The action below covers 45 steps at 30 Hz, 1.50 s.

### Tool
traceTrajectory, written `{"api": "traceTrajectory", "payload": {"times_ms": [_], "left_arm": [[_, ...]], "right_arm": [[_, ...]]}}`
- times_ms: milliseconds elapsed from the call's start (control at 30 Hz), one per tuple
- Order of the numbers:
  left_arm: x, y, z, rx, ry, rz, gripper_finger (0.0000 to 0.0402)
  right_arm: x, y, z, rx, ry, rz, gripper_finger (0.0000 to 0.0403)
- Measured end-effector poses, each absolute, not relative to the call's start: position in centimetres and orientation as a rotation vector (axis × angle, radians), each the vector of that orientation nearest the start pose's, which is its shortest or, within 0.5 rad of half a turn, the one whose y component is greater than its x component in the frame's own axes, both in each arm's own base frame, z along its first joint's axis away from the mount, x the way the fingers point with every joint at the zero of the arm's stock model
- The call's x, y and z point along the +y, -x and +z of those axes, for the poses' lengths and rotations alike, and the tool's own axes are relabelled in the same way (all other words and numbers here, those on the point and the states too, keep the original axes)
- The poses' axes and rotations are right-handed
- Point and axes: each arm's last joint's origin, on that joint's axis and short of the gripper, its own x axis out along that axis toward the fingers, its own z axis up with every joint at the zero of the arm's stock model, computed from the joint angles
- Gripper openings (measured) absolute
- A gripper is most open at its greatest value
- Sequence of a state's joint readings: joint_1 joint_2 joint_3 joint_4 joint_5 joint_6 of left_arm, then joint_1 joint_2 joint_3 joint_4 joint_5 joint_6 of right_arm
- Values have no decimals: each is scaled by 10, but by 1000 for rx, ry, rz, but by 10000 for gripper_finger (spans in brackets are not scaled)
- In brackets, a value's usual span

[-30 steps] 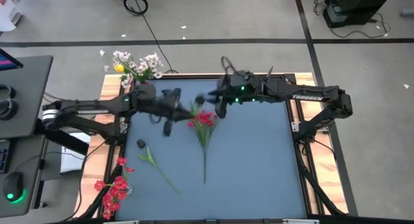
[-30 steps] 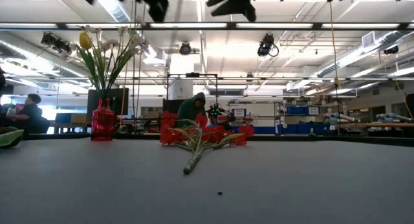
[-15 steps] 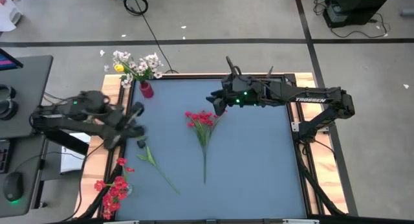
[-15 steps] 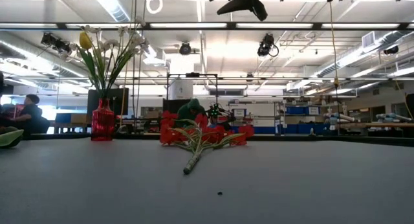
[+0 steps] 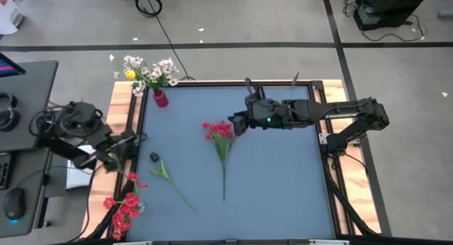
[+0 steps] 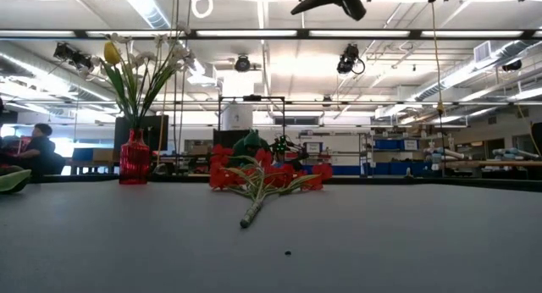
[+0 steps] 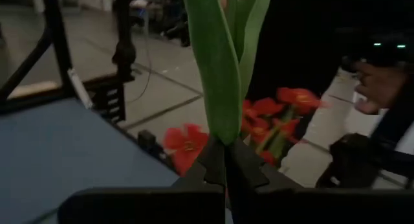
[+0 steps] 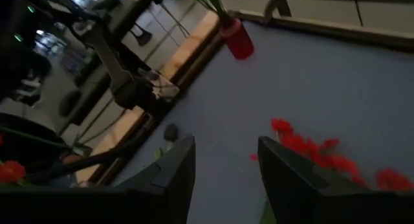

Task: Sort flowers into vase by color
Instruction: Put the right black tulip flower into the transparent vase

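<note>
A red-blossomed sprig lies flat on the blue table, and also shows in the low view. A green stem with leaves lies near the left edge. A red vase with white and yellow flowers stands at the far left corner. A bunch of red flowers stands by the near left corner. My left gripper is past the table's left edge, shut on green leaves. My right gripper hangs open above the red sprig's blossoms. My left gripper pinches the lower end of long green leaves between its two shut fingers. The leaves stand up and away from the fingertips, lifted clear of the table. What lies beyond the leaves' far end is out of the picture.
A small dark object lies on the table near the left edge. The table has a wooden rim with black frame posts. A desk with a keyboard and a mouse stands left of the table. A person sits far off in the room.
My left gripper has swung from the table's middle, beside the red sprig, toward the left edge and past it, a little toward the near side. My right gripper has shifted slightly toward the near edge over the red sprig, which has stayed where it was.
</note>
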<state>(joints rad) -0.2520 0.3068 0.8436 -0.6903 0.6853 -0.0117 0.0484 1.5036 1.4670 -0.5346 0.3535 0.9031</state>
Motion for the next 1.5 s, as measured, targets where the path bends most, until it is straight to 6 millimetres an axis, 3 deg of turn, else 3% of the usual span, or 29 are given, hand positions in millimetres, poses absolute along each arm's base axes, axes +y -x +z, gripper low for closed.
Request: {"api": "traceTrajectory", "payload": {"times_ms": [100,200,367,467,700,1133,1500], "left_arm": [[-27,-27,346,127,37,-961,0],[-30,-37,337,66,73,-994,0],[-40,-59,303,112,178,-1045,0],[-44,-63,293,136,206,-1063,0],[-54,-58,297,91,233,-1150,0],[-60,-53,305,-29,194,-1149,0],[-66,-59,300,13,161,-1142,0]], "right_arm": [[16,-327,364,409,-775,-546,176],[24,-324,361,422,-789,-562,176],[34,-323,361,411,-798,-572,176],[37,-321,359,433,-806,-580,176],[41,-317,355,488,-811,-586,176],[37,-317,355,507,-816,-575,176],[39,-317,354,512,-819,-570,176]]}}
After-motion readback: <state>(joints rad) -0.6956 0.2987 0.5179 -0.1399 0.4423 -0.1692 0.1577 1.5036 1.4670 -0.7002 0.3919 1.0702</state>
